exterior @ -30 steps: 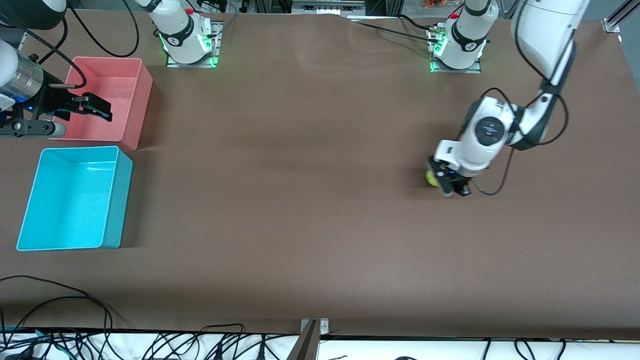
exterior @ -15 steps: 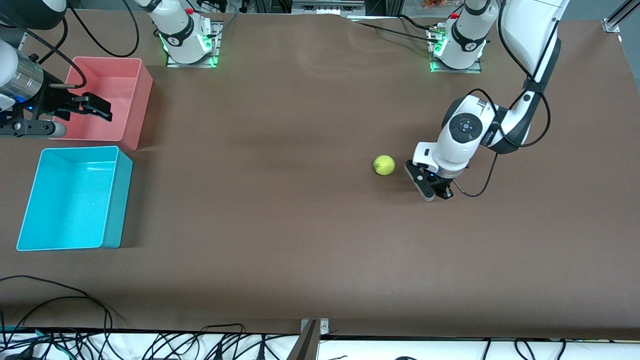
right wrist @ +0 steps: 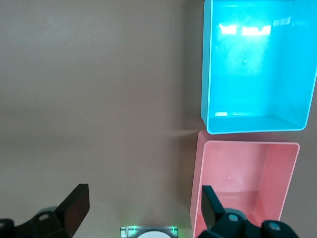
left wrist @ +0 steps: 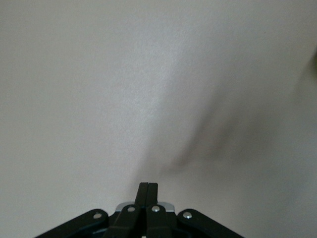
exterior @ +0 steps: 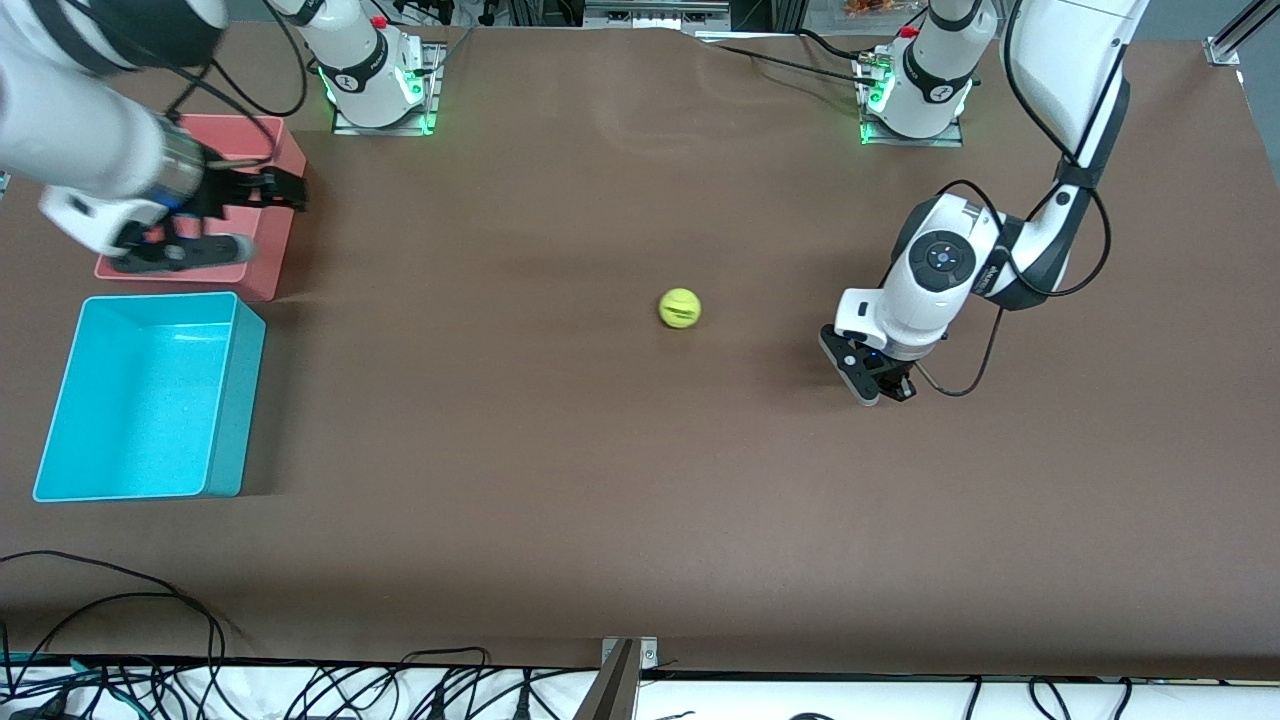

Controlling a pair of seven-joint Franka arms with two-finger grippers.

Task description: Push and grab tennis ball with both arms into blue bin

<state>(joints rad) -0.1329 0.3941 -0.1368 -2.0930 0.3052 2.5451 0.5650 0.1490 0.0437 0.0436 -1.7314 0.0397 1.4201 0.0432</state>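
The tennis ball (exterior: 680, 308) lies free on the brown table near its middle, with no gripper touching it. My left gripper (exterior: 868, 385) is shut and empty, low over the table on the left arm's side of the ball, well apart from it. Its wrist view shows the closed fingertips (left wrist: 147, 186) over bare table and no ball. My right gripper (exterior: 283, 190) is open and empty over the pink bin's edge; the right wrist view shows it (right wrist: 143, 203) spread wide. The blue bin (exterior: 226, 410) stands empty at the right arm's end and shows in the right wrist view (right wrist: 257, 74).
A pink bin (exterior: 272, 250) stands beside the blue bin, farther from the front camera, and shows in the right wrist view (right wrist: 245, 188). The arm bases (exterior: 380, 85) (exterior: 915, 95) glow green along the table's back edge. Cables hang along the front edge (exterior: 150, 600).
The ball left the left gripper and rolled across the table toward the right arm's end. The left gripper stayed behind it. The right arm swung from the pink bin's outer side toward the table's middle.
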